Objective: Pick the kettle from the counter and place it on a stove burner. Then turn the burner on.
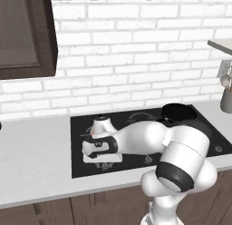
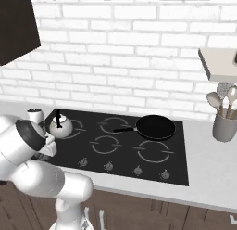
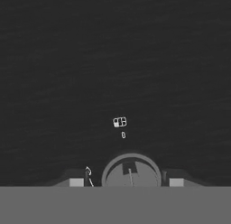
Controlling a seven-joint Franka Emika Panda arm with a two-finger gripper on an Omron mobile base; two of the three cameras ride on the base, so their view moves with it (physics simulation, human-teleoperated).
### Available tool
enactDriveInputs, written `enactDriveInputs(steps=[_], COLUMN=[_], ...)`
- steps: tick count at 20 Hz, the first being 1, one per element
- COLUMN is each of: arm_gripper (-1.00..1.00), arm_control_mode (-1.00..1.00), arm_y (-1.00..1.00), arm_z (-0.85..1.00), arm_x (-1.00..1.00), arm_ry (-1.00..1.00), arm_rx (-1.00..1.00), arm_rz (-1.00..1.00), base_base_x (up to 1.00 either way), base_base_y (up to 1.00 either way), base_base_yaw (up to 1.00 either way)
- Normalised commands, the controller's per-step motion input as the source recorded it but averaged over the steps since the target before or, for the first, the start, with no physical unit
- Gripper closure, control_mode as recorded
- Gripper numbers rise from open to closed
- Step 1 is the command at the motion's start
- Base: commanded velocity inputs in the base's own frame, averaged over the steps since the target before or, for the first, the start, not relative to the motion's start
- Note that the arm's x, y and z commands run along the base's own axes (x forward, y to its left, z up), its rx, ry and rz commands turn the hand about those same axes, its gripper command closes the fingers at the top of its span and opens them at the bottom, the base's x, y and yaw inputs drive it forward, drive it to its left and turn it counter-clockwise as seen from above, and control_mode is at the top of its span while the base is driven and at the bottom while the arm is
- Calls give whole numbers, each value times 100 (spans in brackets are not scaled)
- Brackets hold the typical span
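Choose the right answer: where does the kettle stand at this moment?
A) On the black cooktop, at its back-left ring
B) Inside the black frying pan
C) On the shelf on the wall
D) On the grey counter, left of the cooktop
A: in the right base view the kettle stands on the black cooktop over the back-left ring, while the frying pan lies apart, further right.

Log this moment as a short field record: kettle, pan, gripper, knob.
kettle: kettle upright on the cooktop's rear left ring, off the counter
pan: black frying pan on the rear right ring, handle pointing left
gripper: gripper low over the front left of the glass, straddling a round knob; grip not clear
utensils: holder at far right
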Motion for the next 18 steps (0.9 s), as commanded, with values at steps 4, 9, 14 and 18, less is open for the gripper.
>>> enactDriveInputs(steps=[4, 9, 14, 18], arm_gripper=[100, 100, 100, 100], arm_control_mode=[-100, -100, -100, -100], arm_y=[-1, -1, -1, 0], arm_z=[-18, -3, -24, -33], arm_x=[-23, 0, 0, 0], arm_ry=[0, -3, 0, 0], arm_rx=[0, 0, 0, 0], arm_rz=[0, 1, 18, 39], base_base_x=[0, 0, 0, 0], base_base_y=[0, 0, 0, 0], base_base_yaw=[0, 0, 0, 0])
